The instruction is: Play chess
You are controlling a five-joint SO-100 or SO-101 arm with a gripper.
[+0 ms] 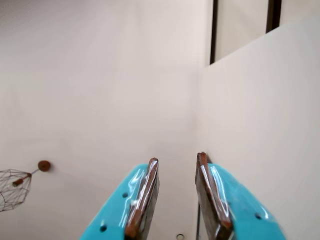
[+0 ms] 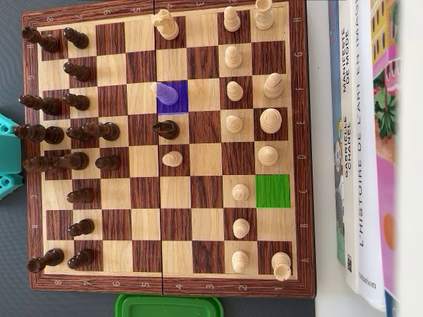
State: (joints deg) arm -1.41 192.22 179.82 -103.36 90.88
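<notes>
We see the pincer (image 1: 175, 197) in the wrist view pointing up at a pale wall and ceiling, its 2 turquoise fingers (image 1: 142, 197) spread apart with nothing between them. A wire-cage lamp (image 1: 14, 187) hangs at the left edge of that view.

In the overhead view the chessboard (image 2: 165, 285) lies on the dark counter (image 2: 13, 300), files lettered down its right edge. Dark pieces crowd the left 2 columns, with a few pushed 1 square further in. Light pieces sit along the right side.

We note 2 tinted squares. The purple square (image 2: 173, 96) holds a light piece (image 2: 165, 93), tinted by the overlay. The green square (image 2: 273, 191) stands bare, just right of a light pawn (image 2: 240, 192).

Near mid-board a dark knight (image 2: 166, 129) sits directly below the purple square, and a light pawn (image 2: 172, 158) lies 1 square below that. A light piece (image 2: 164, 24) leans at the top edge, apart from its row.

Turquoise arm parts (image 2: 8, 155) show at the left edge, beside the board. A green lid (image 2: 168, 306) touches the bottom frame. Books (image 2: 363, 145) lie flat just right of the board, spines facing it.
</notes>
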